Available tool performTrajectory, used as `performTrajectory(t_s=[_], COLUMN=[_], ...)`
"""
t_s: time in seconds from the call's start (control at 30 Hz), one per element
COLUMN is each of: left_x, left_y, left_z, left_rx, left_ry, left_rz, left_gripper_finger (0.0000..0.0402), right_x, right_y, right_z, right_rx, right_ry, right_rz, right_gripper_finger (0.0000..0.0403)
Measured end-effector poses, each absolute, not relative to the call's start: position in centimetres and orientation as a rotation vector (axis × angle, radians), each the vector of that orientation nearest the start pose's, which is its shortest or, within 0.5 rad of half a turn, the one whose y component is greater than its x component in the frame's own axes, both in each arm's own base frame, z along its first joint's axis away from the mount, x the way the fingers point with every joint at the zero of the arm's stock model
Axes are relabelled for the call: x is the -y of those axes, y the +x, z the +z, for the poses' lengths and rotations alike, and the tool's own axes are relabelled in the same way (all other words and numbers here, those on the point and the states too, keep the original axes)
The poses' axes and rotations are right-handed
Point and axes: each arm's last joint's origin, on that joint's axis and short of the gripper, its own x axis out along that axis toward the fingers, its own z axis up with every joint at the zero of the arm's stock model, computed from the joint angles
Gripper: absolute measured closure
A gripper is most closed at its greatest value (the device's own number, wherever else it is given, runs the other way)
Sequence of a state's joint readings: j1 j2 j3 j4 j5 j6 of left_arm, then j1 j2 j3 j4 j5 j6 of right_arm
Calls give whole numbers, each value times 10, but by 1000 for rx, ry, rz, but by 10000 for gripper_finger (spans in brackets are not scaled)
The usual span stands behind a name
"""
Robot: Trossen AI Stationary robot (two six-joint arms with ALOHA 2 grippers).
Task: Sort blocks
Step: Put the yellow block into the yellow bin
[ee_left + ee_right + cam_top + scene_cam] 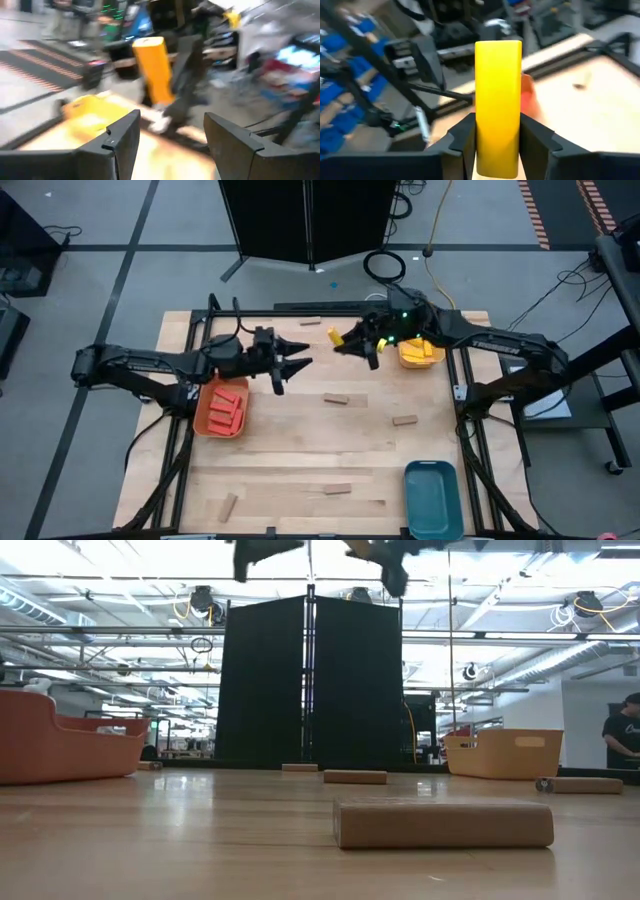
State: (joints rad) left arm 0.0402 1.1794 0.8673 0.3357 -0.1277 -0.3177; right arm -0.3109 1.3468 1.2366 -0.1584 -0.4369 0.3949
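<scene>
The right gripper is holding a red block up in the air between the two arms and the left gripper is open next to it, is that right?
Not quite: the block clamped in the right gripper is yellow, not red, as the right wrist view shows. The rest holds: it is held up between the arms, and the left gripper is open beside it.

**A:** so where are the blocks rn?

**B:** one yellow block (498, 107) is pinched upright between the right end effector (345, 340) fingers, up off the table. Red blocks (228, 406) are piled in the orange tray, more yellow ones (420, 352) in the yellow tray.

**A:** and the plain wood ones?

**B:** tan blocks are scattered flat on the table: one mid-table (336, 400), another (404, 420) near it, one at the far edge (309, 321), a few near the front (337, 489).
</scene>
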Motion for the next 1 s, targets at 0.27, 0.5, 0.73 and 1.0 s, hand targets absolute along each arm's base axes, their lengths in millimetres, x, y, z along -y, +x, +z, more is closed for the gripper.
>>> performTrajectory(t_s=[0.27, 0.5, 0.73, 1.0], left_x=[-19, -15, -14, -12], left_y=[251, 262, 266, 266], left_z=[309, 300, 299, 299], left_rx=[-226, -235, -229, -244], left_ry=[-296, -349, -356, -364], left_rz=[363, 323, 278, 227], left_gripper_finger=[187, 187, 187, 187], right_x=[110, 134, 164, 201], right_y=[235, 192, 176, 173], right_z=[344, 318, 303, 273], right_rx=[-660, -1035, -1137, -1243], right_ry=[447, 488, 581, 670], right_rz=[-430, -786, -905, -967], right_gripper_finger=[309, 296, 295, 294])
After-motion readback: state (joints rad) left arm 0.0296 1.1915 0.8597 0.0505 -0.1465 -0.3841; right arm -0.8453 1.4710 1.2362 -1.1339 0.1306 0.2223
